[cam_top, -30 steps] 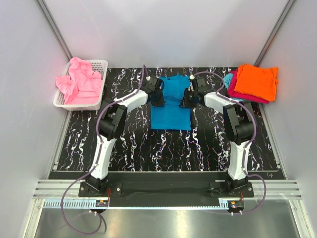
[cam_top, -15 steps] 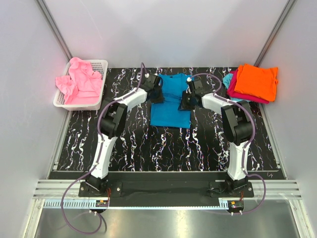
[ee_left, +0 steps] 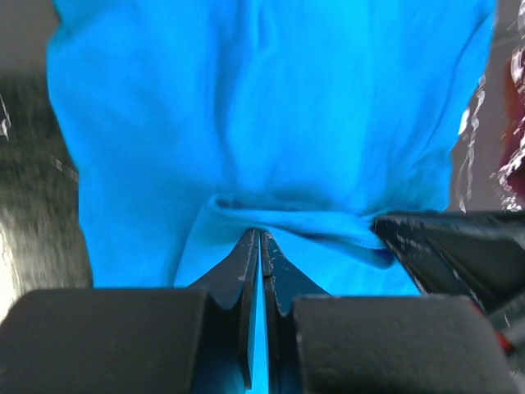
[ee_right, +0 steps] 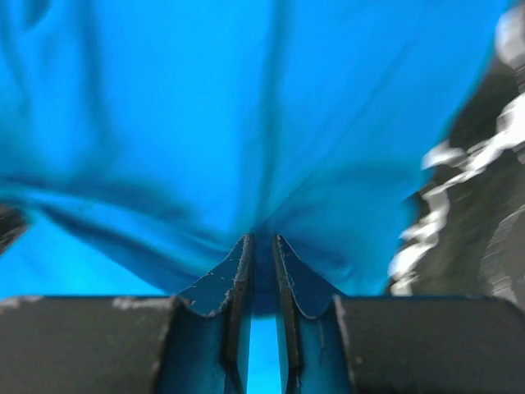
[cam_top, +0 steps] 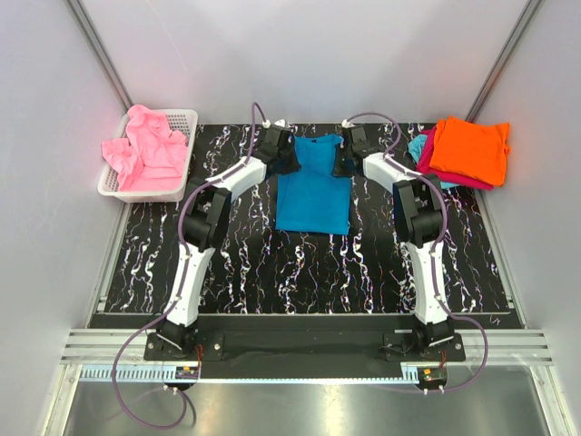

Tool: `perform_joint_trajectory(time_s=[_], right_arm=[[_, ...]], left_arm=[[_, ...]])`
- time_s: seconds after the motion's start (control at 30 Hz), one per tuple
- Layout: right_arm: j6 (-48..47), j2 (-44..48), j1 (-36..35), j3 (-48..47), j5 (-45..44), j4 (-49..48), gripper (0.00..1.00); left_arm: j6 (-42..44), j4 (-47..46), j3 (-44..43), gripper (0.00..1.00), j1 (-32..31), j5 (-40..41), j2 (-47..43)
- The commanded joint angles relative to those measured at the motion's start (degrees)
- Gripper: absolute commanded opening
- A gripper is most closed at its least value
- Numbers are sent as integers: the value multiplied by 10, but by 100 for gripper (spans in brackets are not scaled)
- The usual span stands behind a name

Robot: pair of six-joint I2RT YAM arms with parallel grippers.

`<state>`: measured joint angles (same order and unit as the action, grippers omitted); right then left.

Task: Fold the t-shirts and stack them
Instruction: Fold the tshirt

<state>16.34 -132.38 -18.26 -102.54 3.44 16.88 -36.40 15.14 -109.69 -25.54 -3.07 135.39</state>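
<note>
The teal-blue t-shirt [cam_top: 313,186] lies on the black marbled table [cam_top: 236,263], its sides folded in to a narrow rectangle. My left gripper [cam_top: 289,160] is shut on the shirt's far left edge; in the left wrist view its jaws [ee_left: 259,240] pinch a fold of teal cloth [ee_left: 271,123]. My right gripper [cam_top: 339,161] is shut on the far right edge; in the right wrist view its jaws [ee_right: 262,243] pinch teal cloth [ee_right: 246,107]. An orange shirt [cam_top: 469,149] tops a stack over a magenta shirt [cam_top: 434,165] and a light cyan one [cam_top: 418,145]. Pink shirts [cam_top: 150,145] fill the basket.
A white mesh basket [cam_top: 182,177] stands at the far left of the table. The folded stack sits at the far right corner. Grey walls enclose the table on three sides.
Both grippers have moved toward the far edge, drawing the shirt's upper part with them; the shirt now lies about as long as before on the table.
</note>
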Motion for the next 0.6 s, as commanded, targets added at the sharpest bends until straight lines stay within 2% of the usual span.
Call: perform_joint_trajectory(time_s=[0.0,0.2,0.33,0.4,0.43,0.47,0.57], right_arm=[[-24,-20,20,-54,-60,7,21],[-44,-14,31,-79,-164,-1,21],[-45,11,41,-72,-216,-9,26],[-43,42,43,-55,-226,-6,37],[-37,55,44,-30,-227,3,48],[-25,80,44,-14,-230,10,55],[2,114,43,58,-193,39,62]], left_arm=[[30,-96,21,8,3,38,-29],[35,-155,144,9,3,152,-122],[32,-175,236,9,2,186,-199],[25,-165,279,11,1,187,-242],[20,-138,288,12,1,185,-251],[13,-116,296,13,1,182,-260],[4,-50,310,27,-2,147,-282]])
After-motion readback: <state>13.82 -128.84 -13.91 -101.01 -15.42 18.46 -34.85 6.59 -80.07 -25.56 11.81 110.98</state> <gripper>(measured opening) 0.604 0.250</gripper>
